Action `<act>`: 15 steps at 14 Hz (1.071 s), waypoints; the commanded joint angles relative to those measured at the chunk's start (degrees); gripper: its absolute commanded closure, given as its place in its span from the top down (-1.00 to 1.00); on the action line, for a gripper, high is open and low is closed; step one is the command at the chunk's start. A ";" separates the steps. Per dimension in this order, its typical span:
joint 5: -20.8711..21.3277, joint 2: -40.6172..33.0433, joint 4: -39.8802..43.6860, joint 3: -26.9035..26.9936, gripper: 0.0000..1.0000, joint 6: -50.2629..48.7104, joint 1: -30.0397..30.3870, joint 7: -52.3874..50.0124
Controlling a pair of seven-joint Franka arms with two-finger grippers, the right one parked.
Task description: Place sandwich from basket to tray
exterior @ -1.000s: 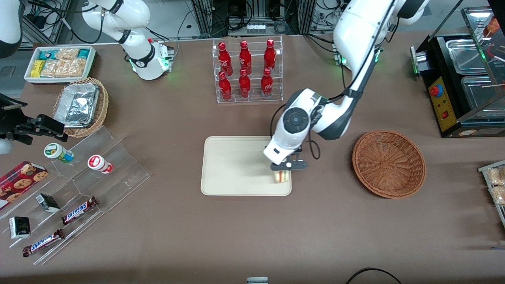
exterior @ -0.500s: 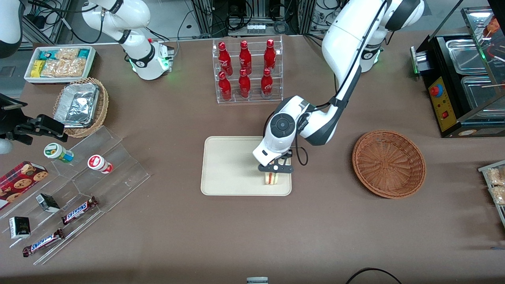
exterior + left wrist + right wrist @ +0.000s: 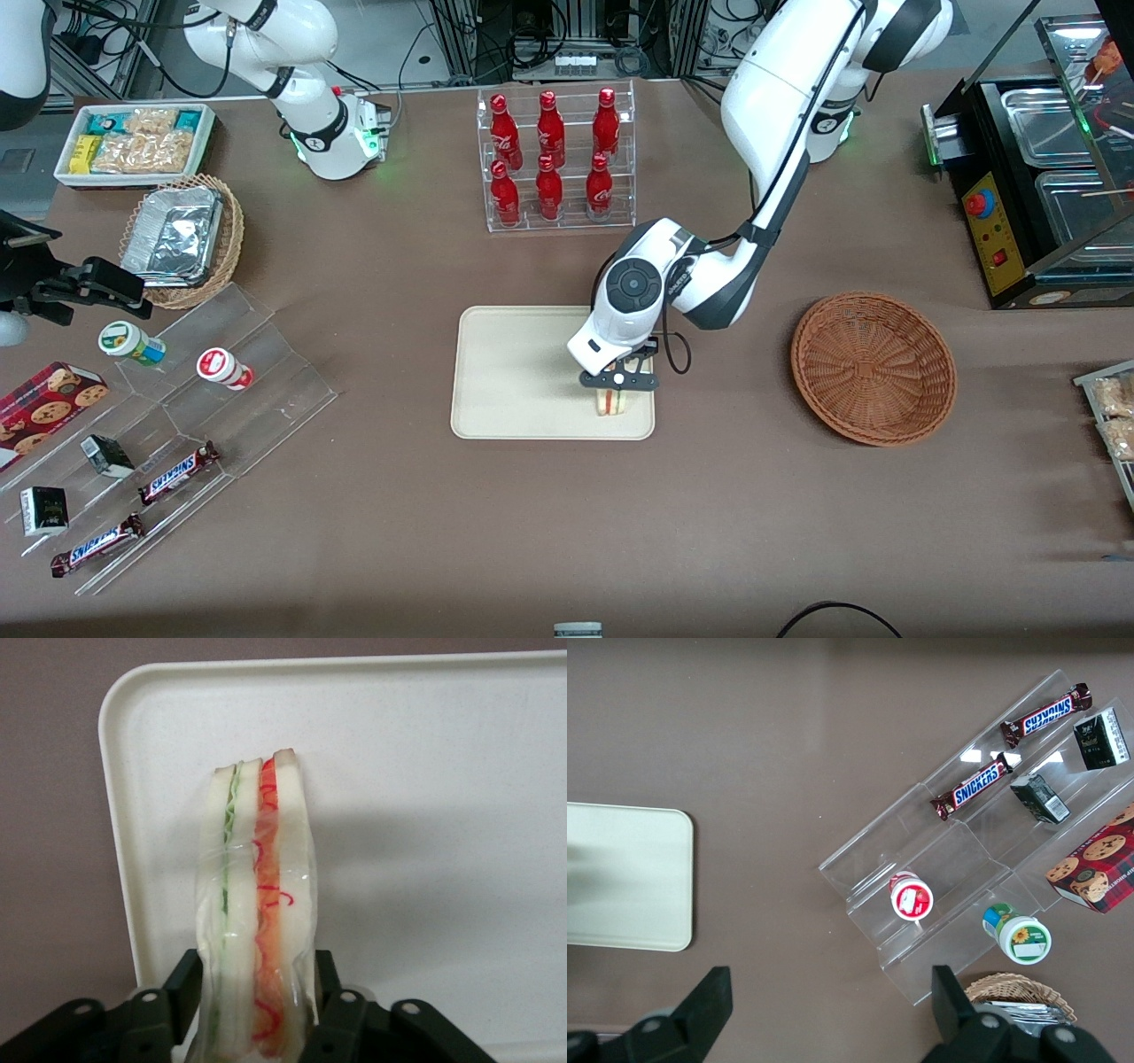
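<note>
Gripper (image 3: pixel 619 383) over lower right corner of tray (image 3: pixel 514 372), centre of frame in front view; fingers (image 3: pixel 341 1014) opening beside both bread faces of sandwich (image 3: pixel 257 912), now released. Sandwich on edge, filling layers facing the wrist camera — likely lowered this way so the wedge meets the tray squarely inside its low rim. Whether it touches the tray: cannot tell. Basket (image 3: pixel 873 368) at right of frame, holding nothing. Count — one sandwich, one tray, one reddish-brown basket; six red bottles (image 3: pixel 549 155) in rack, upper centre.
</note>
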 commanded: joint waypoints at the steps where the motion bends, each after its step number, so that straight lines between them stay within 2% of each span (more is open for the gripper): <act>1: 0.04 -0.18 1.70 0.46 0.99 -0.27 -0.26 -0.47; 4: 0.22 -4.39 1.18 0.90 1.00 -1.24 0.62 -2.75; 7: 0.31 -10.80 1.44 4.05 1.00 -11.41 2.11 -1.70; 12: 0.39 -20.04 0.04 4.68 1.00 -16.51 10.53 -1.09; 15: 1.19 -23.64 -0.75 4.68 1.00 -22.84 15.37 5.74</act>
